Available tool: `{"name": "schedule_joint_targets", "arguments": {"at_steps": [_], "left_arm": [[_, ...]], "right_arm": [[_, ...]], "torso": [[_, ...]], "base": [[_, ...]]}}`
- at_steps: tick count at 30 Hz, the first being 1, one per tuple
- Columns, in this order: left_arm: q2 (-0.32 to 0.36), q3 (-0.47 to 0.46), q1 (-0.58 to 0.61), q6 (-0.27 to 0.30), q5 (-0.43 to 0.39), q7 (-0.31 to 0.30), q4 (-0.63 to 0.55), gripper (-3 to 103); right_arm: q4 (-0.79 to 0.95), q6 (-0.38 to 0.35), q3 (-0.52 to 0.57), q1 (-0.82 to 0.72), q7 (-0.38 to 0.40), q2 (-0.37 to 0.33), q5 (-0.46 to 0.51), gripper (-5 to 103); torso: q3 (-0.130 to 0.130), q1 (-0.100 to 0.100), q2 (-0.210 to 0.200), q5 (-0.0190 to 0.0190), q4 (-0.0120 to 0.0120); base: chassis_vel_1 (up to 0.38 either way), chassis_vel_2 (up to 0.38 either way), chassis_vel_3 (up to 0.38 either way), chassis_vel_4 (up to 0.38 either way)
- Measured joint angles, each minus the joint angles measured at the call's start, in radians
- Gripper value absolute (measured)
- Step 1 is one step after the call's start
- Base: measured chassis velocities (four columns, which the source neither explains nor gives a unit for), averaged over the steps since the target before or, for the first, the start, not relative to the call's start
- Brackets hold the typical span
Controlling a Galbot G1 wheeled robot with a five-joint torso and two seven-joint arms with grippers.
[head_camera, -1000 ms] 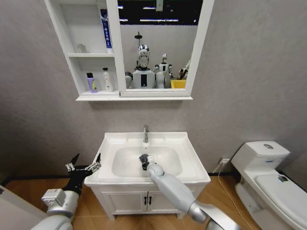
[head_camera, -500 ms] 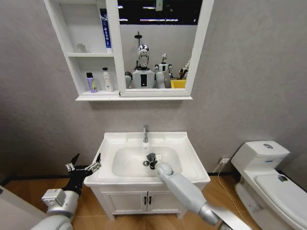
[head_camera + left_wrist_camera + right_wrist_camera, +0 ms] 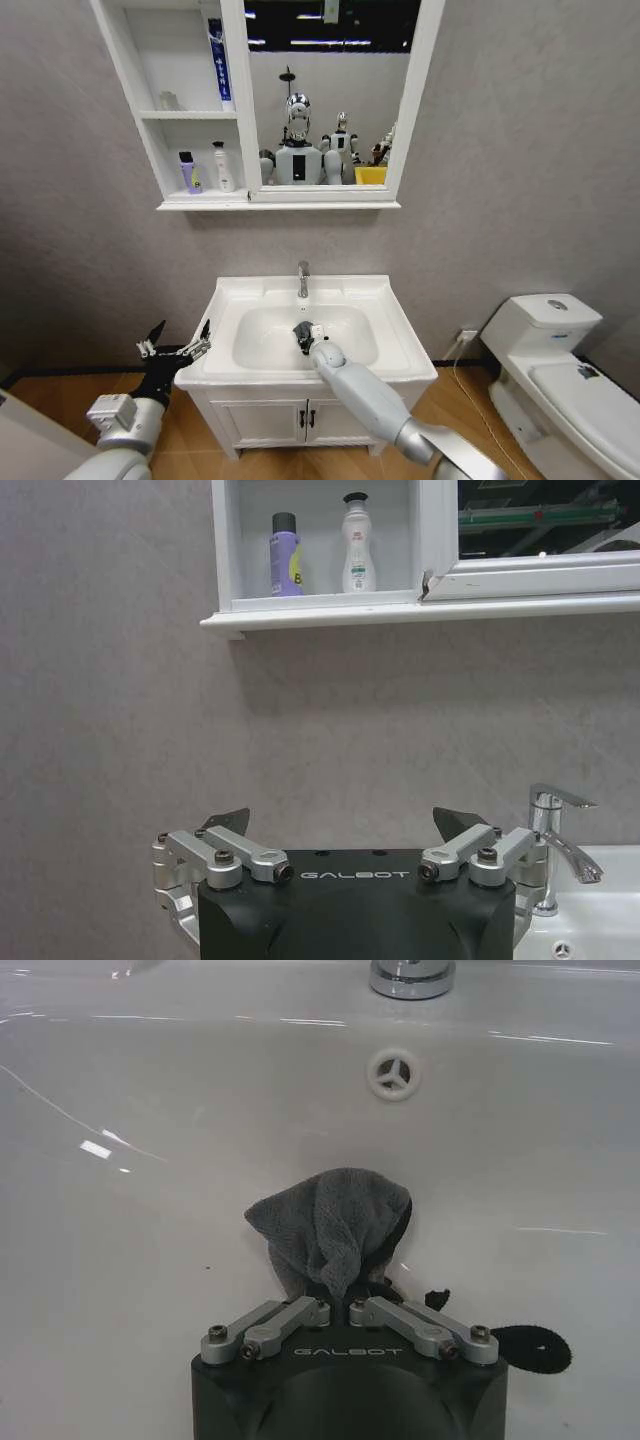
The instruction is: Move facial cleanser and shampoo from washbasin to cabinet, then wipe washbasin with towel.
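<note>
The towel [image 3: 335, 1225] is bunched into a dark grey wad and pinched at its lower end by the right claw [image 3: 340, 1300], whose two fingers are drawn almost together on the cloth. The free part of the wad stands out past the fingertips and lies against the white floor of the washbasin [image 3: 395, 330] bowl. In the head view the right claw [image 3: 303, 334] sits low in the middle of the bowl, its grey arm reaching in over the front rim.

Straight beyond the claw, on the bowl's far wall, is the round overflow opening [image 3: 393, 1072], and past that the base of the chrome tap [image 3: 303, 278]. A black patch on the bowl floor lies just beside the claw, on one side of its body — what it is cannot be told.

The left claw [image 3: 175, 345] hangs outside the washbasin, just off its left front corner, holding nothing, its fingers [image 3: 225, 820] spread wide apart.

High above both claws the cabinet [image 3: 160, 150] hangs on the grey wall. On its bottom shelf stand a purple bottle [image 3: 187, 171] and a white bottle [image 3: 220, 166], near each other; a blue-and-white tube [image 3: 219, 58] stands on the shelf above — next to the mirror panel [image 3: 330, 90].
</note>
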Motion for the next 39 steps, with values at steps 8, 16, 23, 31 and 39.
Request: {"name": "schedule_joint_targets", "arguments": {"at_steps": [8, 16, 23, 31, 39], "left_arm": [[0.0, 0.0, 0.0, 0.0, 0.0, 0.0, 0.0, 100], [0.0, 0.0, 0.0, 0.0, 0.0, 0.0, 0.0, 100], [0.0, 0.0, 0.0, 0.0, 0.0, 0.0, 0.0, 100], [0.0, 0.0, 0.0, 0.0, 0.0, 0.0, 0.0, 100], [0.0, 0.0, 0.0, 0.0, 0.0, 0.0, 0.0, 100]], "right_arm": [[-0.028, 0.009, -0.007, 0.004, -0.003, 0.046, -0.015, 3], [0.044, -0.011, -0.002, -0.019, 0.02, -0.019, 0.002, 3], [0.136, -0.037, 0.017, -0.05, 0.055, -0.092, 0.038, 3], [0.279, -0.098, 0.079, -0.106, 0.147, -0.176, 0.13, 3], [0.299, -0.109, 0.102, -0.125, 0.181, -0.204, 0.125, 3]], "torso": [[0.0, 0.0, 0.0, 0.0005, 0.0006], [0.0, 0.0, 0.0, 0.0006, 0.0003], [0.001, 0.0, 0.0, 0.0006, 0.0002], [0.0, 0.0, -0.001, 0.0005, 0.0], [0.0, 0.0, 0.0, 0.0006, 0.0005]], "base": [[0.0, 0.0, 0.0, 0.0], [0.0, 0.0, 0.0, 0.0], [0.0, 0.0, 0.0, 0.0], [0.0, 0.0, 0.0, 0.0], [0.0, 0.0, 0.0, 0.0]]}}
